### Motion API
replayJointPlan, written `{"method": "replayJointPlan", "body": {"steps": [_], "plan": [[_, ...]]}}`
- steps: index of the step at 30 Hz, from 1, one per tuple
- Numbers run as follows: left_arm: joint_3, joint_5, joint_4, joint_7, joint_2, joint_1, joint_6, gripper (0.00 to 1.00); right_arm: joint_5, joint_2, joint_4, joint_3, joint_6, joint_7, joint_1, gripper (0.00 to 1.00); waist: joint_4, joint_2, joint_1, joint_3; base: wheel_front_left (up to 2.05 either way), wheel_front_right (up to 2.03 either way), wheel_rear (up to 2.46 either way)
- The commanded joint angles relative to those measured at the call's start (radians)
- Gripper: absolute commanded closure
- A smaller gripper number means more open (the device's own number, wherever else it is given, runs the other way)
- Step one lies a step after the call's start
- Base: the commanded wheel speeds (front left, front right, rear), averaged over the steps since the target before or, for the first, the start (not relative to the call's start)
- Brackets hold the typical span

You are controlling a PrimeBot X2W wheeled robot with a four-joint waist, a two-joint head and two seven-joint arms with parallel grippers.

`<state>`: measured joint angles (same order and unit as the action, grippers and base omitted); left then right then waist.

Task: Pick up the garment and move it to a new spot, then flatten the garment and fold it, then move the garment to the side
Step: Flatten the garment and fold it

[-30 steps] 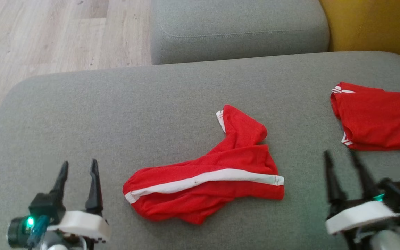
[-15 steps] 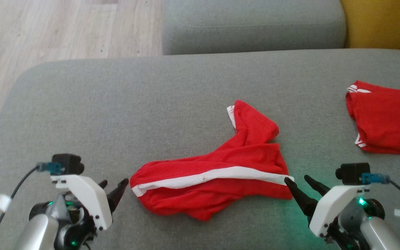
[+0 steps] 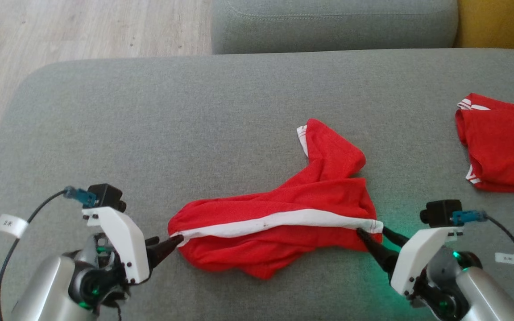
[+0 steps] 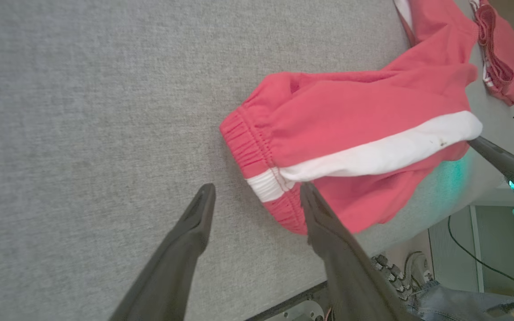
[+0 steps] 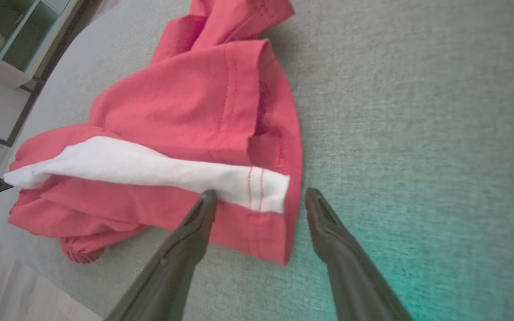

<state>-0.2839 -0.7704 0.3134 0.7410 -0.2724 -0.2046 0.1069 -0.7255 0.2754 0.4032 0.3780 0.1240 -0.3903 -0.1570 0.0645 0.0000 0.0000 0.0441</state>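
A crumpled pair of red shorts (image 3: 279, 209) with a white side stripe lies in the middle of the grey sofa cushion (image 3: 150, 133). My left gripper (image 3: 170, 244) is open at the waistband end, its fingers straddling the white stripe's tip (image 4: 266, 185). My right gripper (image 3: 373, 234) is open at the opposite hem, fingers either side of the stripe's end (image 5: 261, 189). Neither pair of fingers has closed on the cloth (image 5: 203, 111).
A second red garment (image 3: 502, 149) lies folded at the cushion's right edge. A grey back cushion (image 3: 333, 24) stands behind, with a yellow one (image 3: 502, 22) at far right. Wooden floor (image 3: 60, 31) lies beyond the left edge. A person's shoe and jeans (image 4: 417, 285) show below the sofa.
Both arms swung down from fingers-up to point inward at the shorts, then closed in on the two ends of the stripe. The head camera tilted, shifting the whole scene.
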Motion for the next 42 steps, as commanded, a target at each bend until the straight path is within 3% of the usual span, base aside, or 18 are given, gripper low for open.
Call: {"method": "replayJointPlan", "body": {"steps": [1, 10, 19, 20, 21, 22, 23, 24, 25, 35, 42], "plan": [[0.036, -0.011, -0.019, 0.001, -0.023, -0.071, 0.007, 0.00, -0.013, 0.018, -0.023, 0.023, 0.007, 0.010, -0.044, 0.00, -0.001, 0.0000, 0.0000, 0.001, 0.00, 0.00, 0.00], [0.004, -0.094, 0.013, 0.037, -0.030, -0.089, 0.021, 0.00, -0.059, 0.031, -0.010, 0.085, 0.007, 0.049, -0.068, 0.00, -0.010, 0.0000, 0.0000, 0.000, 0.00, 0.00, 0.00], [-0.030, -0.149, 0.049, -0.003, -0.026, -0.110, 0.023, 0.00, -0.093, 0.044, 0.009, 0.133, 0.007, 0.076, -0.099, 0.00, -0.017, 0.0000, 0.0000, 0.016, 0.00, 0.00, 0.00], [-0.036, -0.155, 0.053, -0.008, -0.028, -0.114, 0.023, 0.00, -0.098, 0.046, 0.011, 0.139, 0.007, 0.077, -0.103, 0.06, -0.018, 0.0000, 0.0000, 0.017, 0.00, 0.00, 0.00], [-0.044, -0.160, 0.056, -0.012, -0.030, -0.117, 0.023, 0.05, -0.103, 0.048, 0.012, 0.145, 0.007, 0.079, -0.106, 0.18, -0.019, 0.0000, 0.0000, 0.018, 0.00, 0.00, 0.00], [-0.053, -0.168, 0.058, -0.015, -0.033, -0.121, 0.023, 0.51, -0.108, 0.050, 0.012, 0.151, 0.007, 0.082, -0.110, 0.37, -0.019, 0.0000, 0.0000, 0.018, 0.00, 0.00, 0.00], [-0.061, -0.176, 0.057, -0.022, -0.035, -0.124, 0.024, 0.80, -0.113, 0.052, 0.010, 0.159, 0.007, 0.087, -0.113, 0.59, -0.020, 0.0000, 0.0000, 0.018, 0.00, 0.00, 0.00], [-0.068, -0.182, 0.056, -0.031, -0.038, -0.126, 0.024, 1.00, -0.117, 0.055, 0.009, 0.165, 0.007, 0.096, -0.116, 0.95, -0.020, 0.0000, 0.0000, 0.017, 0.00, 0.00, 0.00], [-0.075, -0.187, 0.057, -0.038, -0.042, -0.129, 0.024, 1.00, -0.122, 0.057, 0.010, 0.170, 0.007, 0.102, -0.117, 1.00, -0.020, 0.0000, 0.0000, 0.015, 0.00, 0.00, 0.00], [-0.128, -0.223, -0.013, -0.127, -0.105, -0.148, 0.024, 1.00, -0.150, 0.100, -0.038, 0.191, 0.007, 0.236, -0.134, 1.00, -0.016, 0.0000, 0.0000, -0.020, 0.00, 0.00, 0.00], [-0.127, -0.175, -0.048, -0.201, -0.119, -0.288, 0.022, 1.00, -0.151, 0.176, -0.125, 0.186, 0.007, 0.318, -0.263, 1.00, -0.022, 0.0000, 0.0000, 0.030, 0.00, 0.00, 0.00]]}}
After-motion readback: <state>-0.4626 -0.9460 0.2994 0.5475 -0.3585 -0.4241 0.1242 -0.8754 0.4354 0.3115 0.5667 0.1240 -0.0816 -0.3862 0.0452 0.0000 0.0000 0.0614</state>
